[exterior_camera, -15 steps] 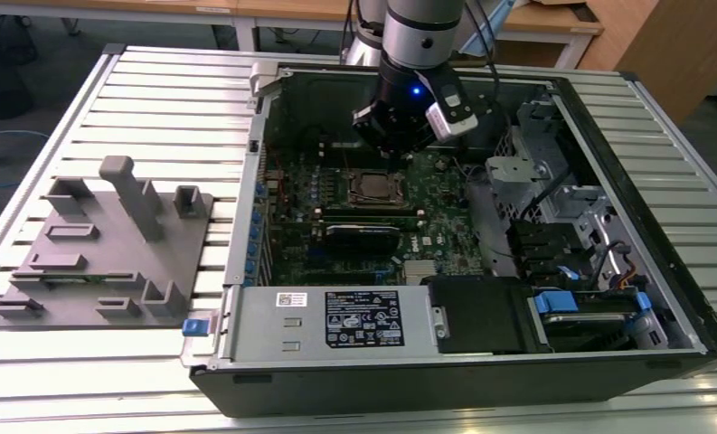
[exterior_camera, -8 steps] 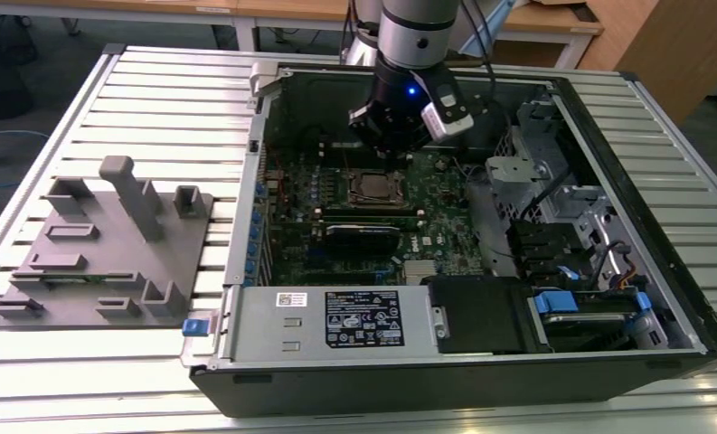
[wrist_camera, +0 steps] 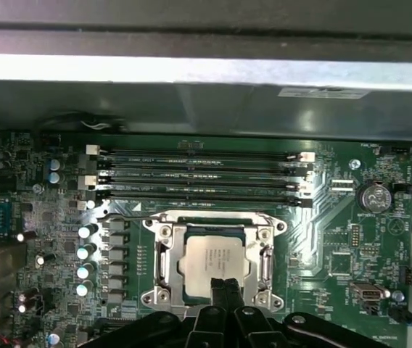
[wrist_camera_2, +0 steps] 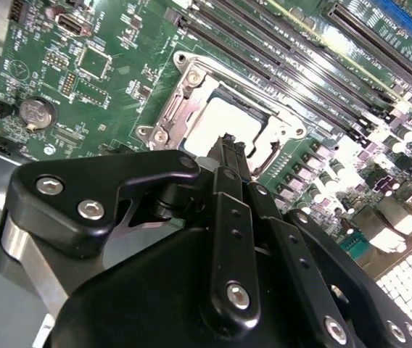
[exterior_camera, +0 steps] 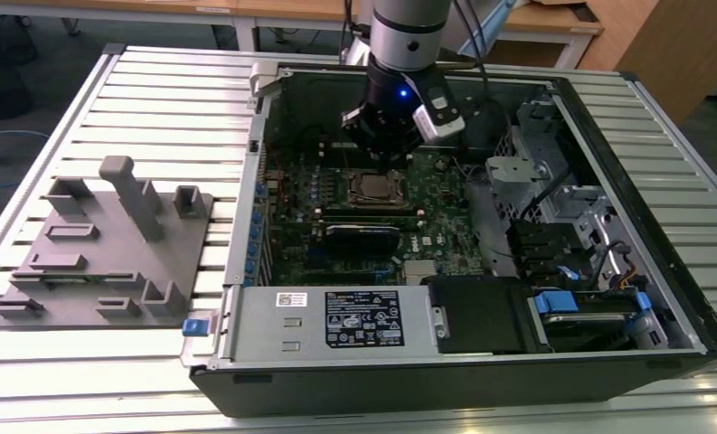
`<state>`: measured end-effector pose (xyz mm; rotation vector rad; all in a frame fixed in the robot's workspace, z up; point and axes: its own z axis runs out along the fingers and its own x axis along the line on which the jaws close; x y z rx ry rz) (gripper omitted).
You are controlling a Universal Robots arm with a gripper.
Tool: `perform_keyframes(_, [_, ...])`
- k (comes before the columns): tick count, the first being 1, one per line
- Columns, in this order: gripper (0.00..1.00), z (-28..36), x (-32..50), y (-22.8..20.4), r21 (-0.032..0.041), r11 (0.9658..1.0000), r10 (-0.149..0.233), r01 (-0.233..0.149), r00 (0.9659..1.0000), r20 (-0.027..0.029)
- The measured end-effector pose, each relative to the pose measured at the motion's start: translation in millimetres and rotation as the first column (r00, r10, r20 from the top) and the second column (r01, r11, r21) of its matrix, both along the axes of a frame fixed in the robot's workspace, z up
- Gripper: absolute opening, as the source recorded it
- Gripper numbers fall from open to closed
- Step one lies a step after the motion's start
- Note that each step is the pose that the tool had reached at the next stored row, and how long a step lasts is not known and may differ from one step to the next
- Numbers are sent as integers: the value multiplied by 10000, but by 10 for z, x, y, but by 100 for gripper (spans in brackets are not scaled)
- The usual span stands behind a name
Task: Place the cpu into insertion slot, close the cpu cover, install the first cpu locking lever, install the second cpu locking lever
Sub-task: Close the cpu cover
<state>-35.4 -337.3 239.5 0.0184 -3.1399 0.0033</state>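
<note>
The cpu [wrist_camera: 216, 258], a dull silver square, lies in the insertion slot [exterior_camera: 376, 188] on the green motherboard. Around it the cpu cover [wrist_camera: 164, 255] lies flat, its window framing the chip [wrist_camera_2: 224, 125]. My gripper [wrist_camera: 224, 288] hangs above the socket. Its two black fingers [wrist_camera_2: 228, 163] are pressed together with nothing between them, so it is shut. In the exterior view the gripper [exterior_camera: 389, 163] stands upright inside the open computer case, right over the socket. I cannot make out how the thin locking levers stand.
Long black memory slots [wrist_camera: 199, 174] run beside the socket. A coin battery [wrist_camera: 373, 196] sits on the board. A labelled metal box [exterior_camera: 334, 318] and drive cages [exterior_camera: 551, 190] crowd the case. A grey fixture block [exterior_camera: 105, 244] stands at the exterior view's left.
</note>
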Motion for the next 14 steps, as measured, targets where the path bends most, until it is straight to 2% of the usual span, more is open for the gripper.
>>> perform_keyframes(14, [11, -12, -32, 0, 0, 10000, 0, 0, 10000, 1])
